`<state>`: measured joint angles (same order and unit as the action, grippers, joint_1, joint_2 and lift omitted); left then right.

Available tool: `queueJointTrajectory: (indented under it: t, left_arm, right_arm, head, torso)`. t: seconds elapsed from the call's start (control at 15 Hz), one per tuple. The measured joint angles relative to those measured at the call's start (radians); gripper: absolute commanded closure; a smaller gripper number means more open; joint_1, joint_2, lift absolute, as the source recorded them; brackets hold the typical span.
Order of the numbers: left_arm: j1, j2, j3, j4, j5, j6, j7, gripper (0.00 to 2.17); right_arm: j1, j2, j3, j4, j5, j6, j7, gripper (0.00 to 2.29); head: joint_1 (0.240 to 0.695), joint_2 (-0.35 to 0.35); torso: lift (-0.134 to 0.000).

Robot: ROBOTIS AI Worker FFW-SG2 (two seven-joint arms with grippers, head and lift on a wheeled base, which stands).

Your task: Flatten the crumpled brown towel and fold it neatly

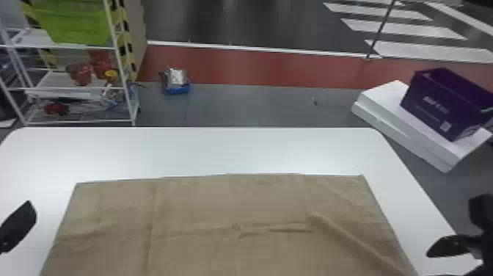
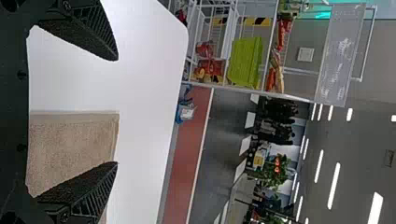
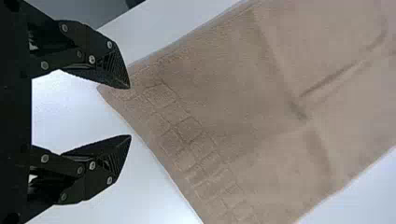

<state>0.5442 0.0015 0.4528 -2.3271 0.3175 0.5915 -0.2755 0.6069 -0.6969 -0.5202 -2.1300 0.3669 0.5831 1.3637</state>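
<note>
In your head view, the brown towel (image 1: 205,205) lies spread over the white worktop (image 1: 190,150). Its far edge runs roughly along the worktop's far edge, with a white strip between them. You have a slanting ridge toward the right side of the cloth and a short crease near its middle. Your left gripper (image 1: 18,225) is at the worktop's left side, beside the towel; your right gripper (image 1: 451,246) is near the right edge, apart from the cloth. Past the worktop's far left corner stands a white rack (image 1: 124,104); beyond the right edge, a purple bin (image 1: 440,104) sits on a white block (image 1: 414,137).

In your left wrist view, the fingers are spread wide with nothing pinched, and a towel corner shows between and beyond them.

In your right wrist view, the fingers are also spread and hold nothing. Another towel corner lies by their tips, with a band of squares (image 3: 189,130) along one edge.
</note>
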Motion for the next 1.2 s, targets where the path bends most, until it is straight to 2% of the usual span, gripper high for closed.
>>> queueJointTrajectory:
  t: [0.2,0.33,0.4,0.47,0.53,0.67,0.73,0.8,0.93,1.13,1.2]
  left_arm:
    - [-0.007,0.000,-0.005,-0.002,-0.001,0.009,-0.003,0.10]
    - [-0.016,0.000,-0.006,-0.002,-0.005,0.021,-0.026,0.13]
    - [-0.023,0.000,-0.006,-0.002,-0.010,0.032,-0.053,0.13]
    - [-0.033,0.000,-0.006,-0.003,-0.015,0.058,-0.088,0.13]
    - [-0.046,0.000,-0.005,-0.004,-0.024,0.088,-0.116,0.13]
    - [-0.083,0.000,-0.011,-0.006,-0.065,0.149,-0.158,0.13]
    - [-0.102,0.000,-0.016,-0.005,-0.082,0.175,-0.165,0.14]
    - [-0.126,0.000,-0.023,-0.002,-0.100,0.204,-0.178,0.14]
    - [-0.196,0.000,-0.044,0.020,-0.158,0.281,-0.246,0.15]
    - [-0.367,0.000,-0.070,0.097,-0.322,0.401,-0.450,0.16]
    - [-0.424,0.000,-0.076,0.129,-0.372,0.420,-0.494,0.16]
  right_arm:
    - [-0.024,0.054,-0.120,-0.005,-0.206,-0.030,0.000,0.07]
    - [-0.071,0.103,-0.173,0.014,-0.361,-0.020,0.000,0.07]
    - [-0.097,0.130,-0.189,0.026,-0.434,-0.007,-0.024,0.05]
    - [-0.123,0.154,-0.191,0.037,-0.481,0.013,-0.097,0.05]
    - [-0.149,0.171,-0.182,0.052,-0.504,0.028,-0.164,0.05]
    - [-0.221,0.193,-0.140,0.108,-0.528,0.107,-0.355,0.05]
    - [-0.253,0.194,-0.121,0.134,-0.532,0.172,-0.422,0.05]
    - [-0.283,0.194,-0.104,0.164,-0.532,0.223,-0.460,0.05]
    - [-0.322,0.189,-0.083,0.216,-0.527,0.250,-0.476,0.05]
    - [-0.338,0.182,-0.076,0.253,-0.521,0.249,-0.474,0.05]
    - [-0.339,0.181,-0.080,0.258,-0.521,0.246,-0.474,0.05]
  head:
    - [0.695,-0.133]
    - [0.695,-0.120]
    - [0.695,-0.117]
    - [0.695,-0.122]
    - [0.695,-0.136]
    - [0.695,-0.179]
    - [0.695,-0.198]
    - [0.695,-0.210]
    - [0.695,-0.232]
    - [0.695,-0.264]
    - [0.695,-0.264]
  torso:
    - [-0.124]
    - [-0.124]
    - [-0.124]
    - [-0.124]
    - [-0.124]
    - [-0.124]
    - [-0.124]
    - [-0.124]
    - [-0.124]
    - [-0.124]
    - [-0.124]
